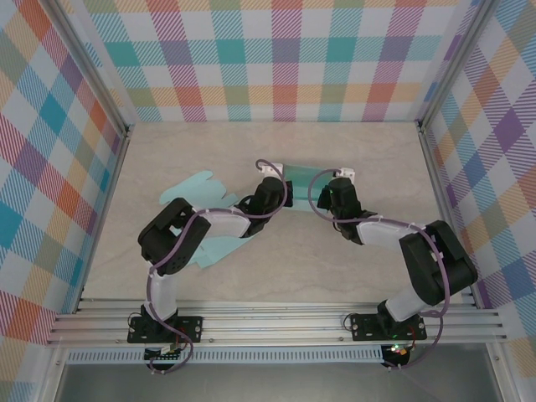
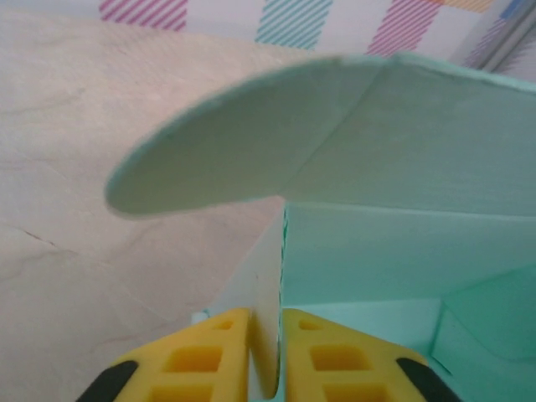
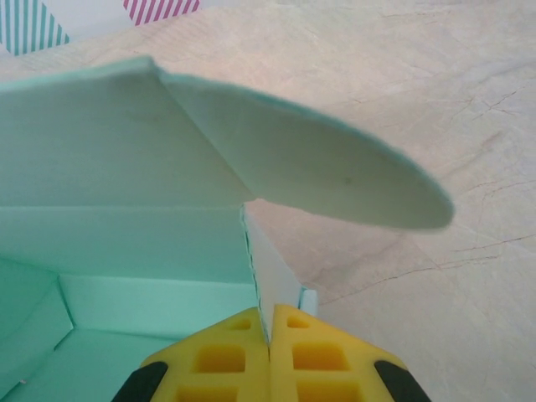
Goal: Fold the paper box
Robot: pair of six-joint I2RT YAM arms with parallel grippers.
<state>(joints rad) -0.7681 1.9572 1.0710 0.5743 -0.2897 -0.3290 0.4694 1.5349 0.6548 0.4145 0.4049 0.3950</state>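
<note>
Robot lab test cell: plaid backdrop walls (image 1: pixel 285 59), alu-extrusion frame (image 1: pixel 276 322), arm bases (image 1: pixel 163 327) bolted on.

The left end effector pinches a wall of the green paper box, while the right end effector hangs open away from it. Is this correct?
Not quite: the right end effector is also shut on a wall of the paper box, as the right wrist view shows. The left end effector does pinch one.

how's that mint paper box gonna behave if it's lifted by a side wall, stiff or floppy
Probably light and floppy: the paper box has thin walls, one pinched in the left gripper. Its rounded flap sticks out unsupported, so it would likely wobble. The fold lines may let it buckle under a push.
</note>
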